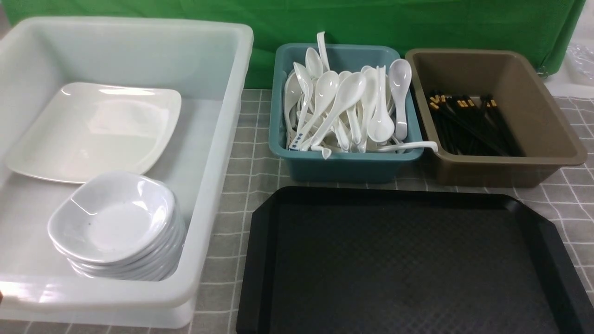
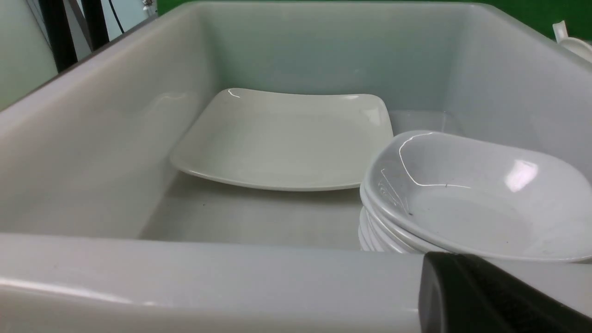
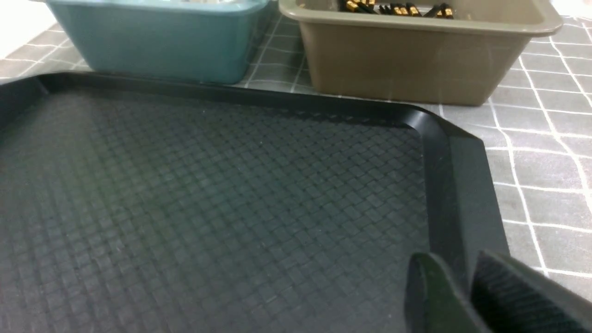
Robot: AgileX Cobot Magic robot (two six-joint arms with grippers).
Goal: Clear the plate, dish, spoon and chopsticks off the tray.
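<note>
The tray (image 1: 408, 260) lies bare, its plate (image 1: 93, 132) binned at ten o'clock, so the left claw (image 2: 490, 296) rests pressed together, the right claw (image 3: 467, 296) slightly parted, pinching nothing.

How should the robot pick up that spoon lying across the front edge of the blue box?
Best to pinch the spoon's handle from above. It lies nearly flat across the teal tub's front rim, apart from the pile, with its curved end sticking out past the corner, so there is room on both sides of it.
</note>
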